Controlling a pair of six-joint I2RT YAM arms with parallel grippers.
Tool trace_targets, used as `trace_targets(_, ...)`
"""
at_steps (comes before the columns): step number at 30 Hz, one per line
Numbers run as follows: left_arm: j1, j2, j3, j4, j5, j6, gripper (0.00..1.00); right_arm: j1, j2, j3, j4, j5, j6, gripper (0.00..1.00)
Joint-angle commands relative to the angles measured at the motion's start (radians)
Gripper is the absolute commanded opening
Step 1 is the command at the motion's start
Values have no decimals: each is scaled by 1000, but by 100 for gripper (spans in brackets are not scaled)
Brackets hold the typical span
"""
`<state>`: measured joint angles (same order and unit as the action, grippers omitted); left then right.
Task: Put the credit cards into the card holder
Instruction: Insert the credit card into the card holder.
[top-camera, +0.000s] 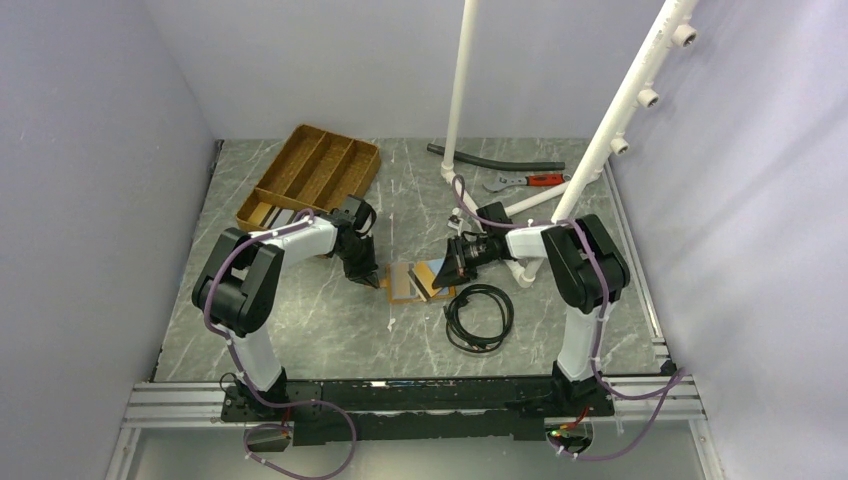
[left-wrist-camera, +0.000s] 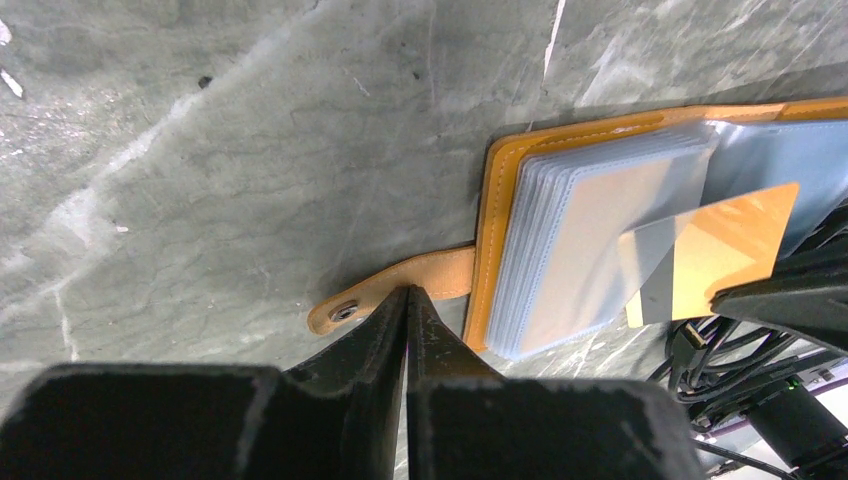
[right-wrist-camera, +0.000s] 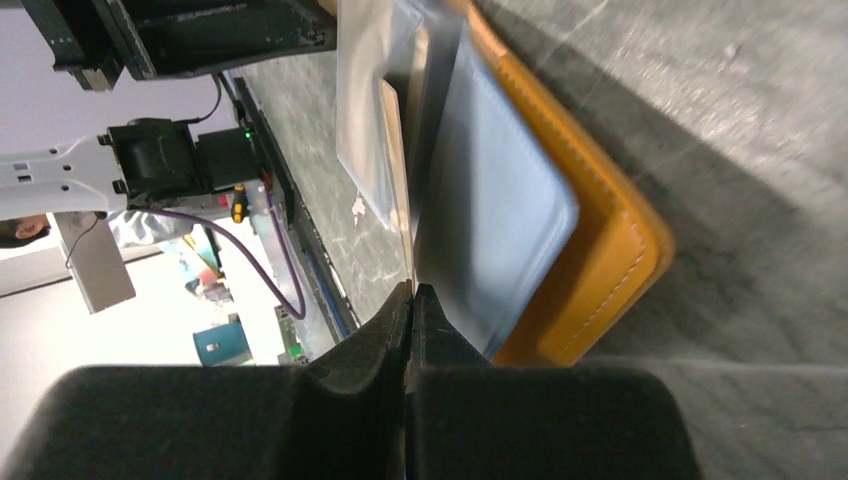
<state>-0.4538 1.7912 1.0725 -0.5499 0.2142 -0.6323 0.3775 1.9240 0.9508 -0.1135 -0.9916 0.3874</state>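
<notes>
Top view, scene: The card holder (top-camera: 404, 284) lies open on the counter (top-camera: 300, 330) between my two arms. A coiled black cable (top-camera: 480, 318) sits just beside it on the right.
Top view, risk: My right pincer (top-camera: 447, 268) presents a credit card (top-camera: 432, 270) at a slant. If the card meets sleeve edges rather than a pocket mouth, I judge it will buckle or shove the holder toward my left pincer.
Top view, pose: Both forearms reach inward and low, with my left pincer (top-camera: 368, 275) at the holder's left edge and the right one at its right.
Left wrist, pincer: My fingers are drawn almost together with their tips on the orange snap tab (left-wrist-camera: 440, 275). They appear to nip it and so anchor the holder.
Left wrist, risk: The hold takes only the tab's edge, so a firm push from the card could tug it free.
Left wrist, card: It lies askew over the stack of clear sleeves (left-wrist-camera: 590, 240). I cannot tell whether a corner is inside a pocket.
Right wrist, pincer: The fingers are fully closed on the card's lower edge, and the card stands edge-on from the tips.
Right wrist, risk: With so narrow a grip, the card may pivot under resistance.
Right wrist, holder: The pale blue pocket (right-wrist-camera: 500, 220) and the orange cover lie just right of the card.
</notes>
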Motion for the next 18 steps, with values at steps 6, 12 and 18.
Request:
trace_targets(6, 7, 34, -66, 22, -115, 46, 12, -12, 72, 54, 147, -15, 64, 0)
trace_targets(12, 7, 36, -81, 40, -104, 42, 11, -12, 87, 56, 181, -13, 69, 0)
trace_targets(18, 7, 33, -87, 49, -94, 37, 11, -13, 96, 14, 296, -8, 137, 0)
